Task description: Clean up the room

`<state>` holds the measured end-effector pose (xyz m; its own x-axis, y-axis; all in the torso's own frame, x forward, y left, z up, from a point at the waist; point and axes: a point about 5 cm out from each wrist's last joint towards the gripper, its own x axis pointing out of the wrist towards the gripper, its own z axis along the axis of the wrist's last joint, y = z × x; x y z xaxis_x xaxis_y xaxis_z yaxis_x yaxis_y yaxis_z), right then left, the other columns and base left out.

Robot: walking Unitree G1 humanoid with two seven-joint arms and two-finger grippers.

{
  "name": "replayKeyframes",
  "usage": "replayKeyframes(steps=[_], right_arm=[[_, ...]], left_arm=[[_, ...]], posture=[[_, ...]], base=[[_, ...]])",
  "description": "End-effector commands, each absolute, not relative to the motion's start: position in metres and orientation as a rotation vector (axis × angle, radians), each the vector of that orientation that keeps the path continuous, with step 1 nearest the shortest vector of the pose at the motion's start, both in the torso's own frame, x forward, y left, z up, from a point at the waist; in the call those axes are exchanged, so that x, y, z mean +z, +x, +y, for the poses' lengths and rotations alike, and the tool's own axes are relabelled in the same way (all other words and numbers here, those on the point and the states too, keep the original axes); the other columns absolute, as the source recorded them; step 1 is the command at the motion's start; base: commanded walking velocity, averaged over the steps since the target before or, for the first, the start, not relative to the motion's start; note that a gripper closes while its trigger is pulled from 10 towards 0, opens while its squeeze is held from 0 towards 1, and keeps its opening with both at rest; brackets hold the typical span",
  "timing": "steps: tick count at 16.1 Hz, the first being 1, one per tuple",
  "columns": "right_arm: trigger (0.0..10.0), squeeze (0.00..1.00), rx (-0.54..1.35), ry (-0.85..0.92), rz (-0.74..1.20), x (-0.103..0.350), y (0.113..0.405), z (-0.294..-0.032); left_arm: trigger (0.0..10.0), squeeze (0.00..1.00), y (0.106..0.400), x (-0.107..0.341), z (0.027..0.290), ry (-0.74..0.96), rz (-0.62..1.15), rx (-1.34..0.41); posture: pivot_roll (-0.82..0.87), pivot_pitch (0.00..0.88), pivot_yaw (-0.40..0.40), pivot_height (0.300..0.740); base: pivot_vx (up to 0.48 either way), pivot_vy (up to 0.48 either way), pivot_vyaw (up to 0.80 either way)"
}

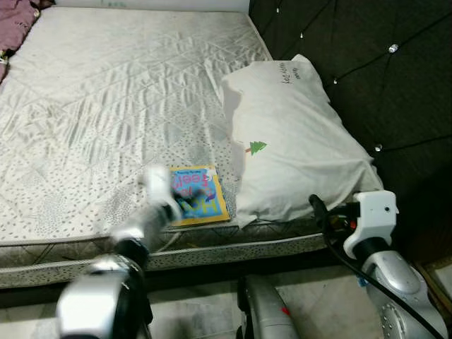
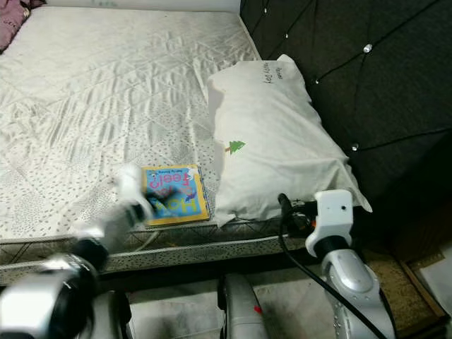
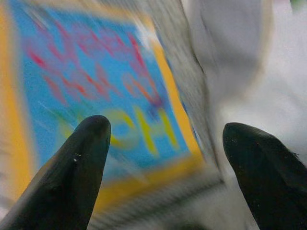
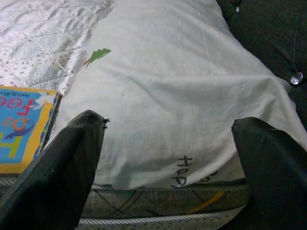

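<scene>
Two grippers are up at the near edge of a bare quilted mattress (image 1: 106, 106). Left gripper (image 3: 163, 158) is blurred in the head views, reaching over a kids' book (image 1: 200, 195) w/ yellow border, blue cover & pink/yellow lettering; its fingers (image 3: 72, 167) are spread wide, nothing between them, book just beyond the tips. The tips don't touch the cover. Book lies flat near the mattress's front edge, at approx 9 o'clock from the lower end of a white pillow (image 1: 296, 134), just beside it. Pillow has a small green tree print (image 1: 257, 147) & handwriting near its top corner; it leans against a dark tufted headboard (image 1: 367, 63) at 3 o'clock of the bed. Right gripper (image 4: 168, 158) is off the mattress edge at approx 5 o'clock from the pillow, fingers apart & empty, pointing at the pillow's lower end. Purple fabric (image 1: 15, 25) sits at the far corner of the bed, approx 10 o'clock. Floor (image 1: 318, 304) below the bed frame looks pale.
</scene>
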<state>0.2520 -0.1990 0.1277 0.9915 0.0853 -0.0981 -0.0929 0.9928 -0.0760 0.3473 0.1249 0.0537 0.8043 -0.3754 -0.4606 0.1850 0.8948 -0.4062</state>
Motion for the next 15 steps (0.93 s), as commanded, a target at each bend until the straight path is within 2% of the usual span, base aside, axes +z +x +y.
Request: replayKeyframes(steps=[1, 4, 7, 8, 15], right_arm=[[10.0, 0.0, 0.074, -0.085, 0.093, 0.128, 0.253, -0.201], [10.0, 0.0, 0.081, -0.08, 0.087, 0.128, 0.254, -0.199], [10.0, 0.0, 0.091, -0.082, 0.083, 0.129, 0.255, -0.197], [10.0, 0.0, 0.089, -0.084, 0.083, 0.129, 0.255, -0.199], [10.0, 0.0, 0.086, -0.086, 0.085, 0.128, 0.253, -0.199]], left_arm=[[10.0, 1.0, 0.337, 0.04, 0.119, -0.326, 0.626, -0.343], [10.0, 1.0, 0.314, 0.017, 0.097, -0.312, 0.72, -0.409], [10.0, 1.0, 0.306, 0.009, 0.092, -0.29, 0.748, -0.407], [10.0, 0.85, 0.309, 0.011, 0.094, -0.285, 0.73, -0.382], [10.0, 0.83, 0.313, 0.011, 0.124, -0.273, 0.719, -0.274]], posture=[[-0.25, 0.111, -0.086, 0.591], [-0.25, 0.112, -0.084, 0.591], [-0.25, 0.109, -0.083, 0.591], [-0.25, 0.109, -0.081, 0.591], [-0.26, 0.109, -0.078, 0.591]], base=[[0.0, 0.0, 0.0], [0.0, 0.0, 0.0], [0.0, 0.0, 0.0], [0.0, 0.0, 0.0], [0.0, 0.0, 0.0]])
